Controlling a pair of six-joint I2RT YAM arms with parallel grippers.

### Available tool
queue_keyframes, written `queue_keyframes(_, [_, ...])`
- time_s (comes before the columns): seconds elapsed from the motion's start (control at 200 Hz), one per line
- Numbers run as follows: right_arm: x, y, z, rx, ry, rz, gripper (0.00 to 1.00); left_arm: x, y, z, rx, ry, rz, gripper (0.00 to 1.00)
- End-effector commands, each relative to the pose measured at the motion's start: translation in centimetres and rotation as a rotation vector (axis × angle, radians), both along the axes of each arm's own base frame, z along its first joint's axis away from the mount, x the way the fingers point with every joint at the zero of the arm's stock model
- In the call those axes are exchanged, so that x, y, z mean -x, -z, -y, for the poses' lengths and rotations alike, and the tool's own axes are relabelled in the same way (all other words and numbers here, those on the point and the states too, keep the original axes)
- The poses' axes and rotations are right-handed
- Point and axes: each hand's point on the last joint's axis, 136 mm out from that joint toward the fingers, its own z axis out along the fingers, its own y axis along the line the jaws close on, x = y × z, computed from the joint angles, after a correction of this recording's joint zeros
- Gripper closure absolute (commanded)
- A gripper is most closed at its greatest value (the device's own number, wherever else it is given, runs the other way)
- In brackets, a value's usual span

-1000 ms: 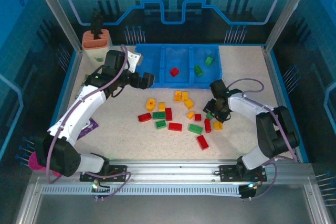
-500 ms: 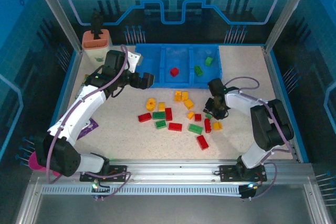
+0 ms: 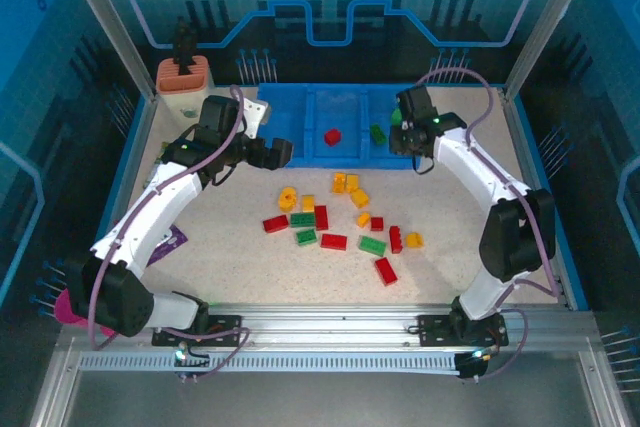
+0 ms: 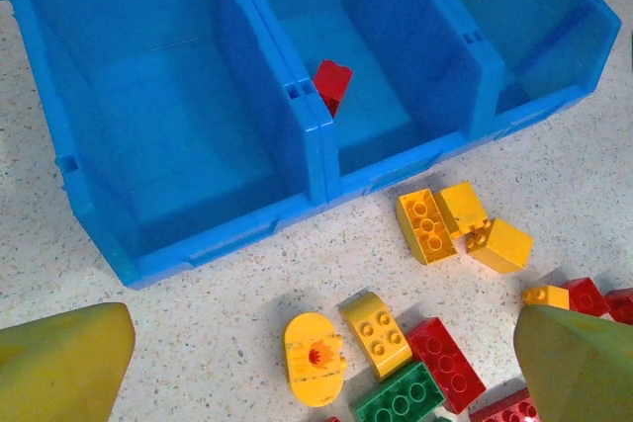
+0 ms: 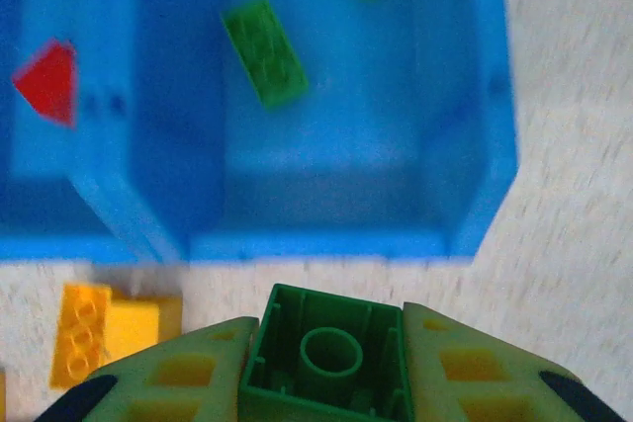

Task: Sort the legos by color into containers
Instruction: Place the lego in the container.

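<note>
Carrying a green brick [image 5: 329, 361] clamped between its jaws, the right gripper [image 3: 404, 130] hovers at the near wall of the blue tray [image 5: 316, 244], before its 3 o'clock compartment, where two green bricks [image 5: 264, 51] already lie. Recommended: advance toward 12 o'clock until the brick clears the wall, lower, then release, avoiding the divider at 9 o'clock. The left gripper [image 3: 283, 152] stands wide open, empty, near the tray's 9 o'clock compartment. Loose legos [image 3: 335, 217] lie on the table [image 3: 470, 177].
</note>
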Motion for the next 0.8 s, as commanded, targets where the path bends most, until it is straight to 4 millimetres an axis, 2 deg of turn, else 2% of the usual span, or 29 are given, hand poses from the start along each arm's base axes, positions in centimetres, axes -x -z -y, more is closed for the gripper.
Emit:
queue_keyframes(0.0, [-2.7, 0.8, 1.2, 0.153, -0.12, -0.014, 0.7, 0.0, -1.8, -0.2, -0.02, 0.009, 0.036, 0.0])
queue_keyframes(0.19, [-7.8, 1.5, 0.7, 0.148, -0.155, -0.002, 0.69, 0.2, -3.1, -0.5, -0.018, 0.001, 0.069, 0.01])
queue_keyframes(0.425, [-12.1, 3.7, 0.6, 0.142, -0.138, -0.012, 0.63, 0.4, -3.1, -0.6, -0.019, 0.0, 0.07, 0.01])
queue_keyframes(0.62, [-13.2, 4.7, 0.2, 0.135, -0.143, -0.025, 0.58, 0.5, -3.3, -0.5, -0.019, 0.003, 0.074, 0.01])
queue_keyframes(0.706, [-12.9, 4.1, 0.0, 0.122, -0.147, -0.021, 0.51, 0.4, -3.4, -0.4, -0.018, 0.004, 0.075, 0.01])
queue_keyframes(0.796, [-12.0, 2.6, 0.1, 0.122, -0.145, -0.007, 0.44, 0.4, -3.2, -0.3, -0.017, 0.006, 0.069, 0.01])
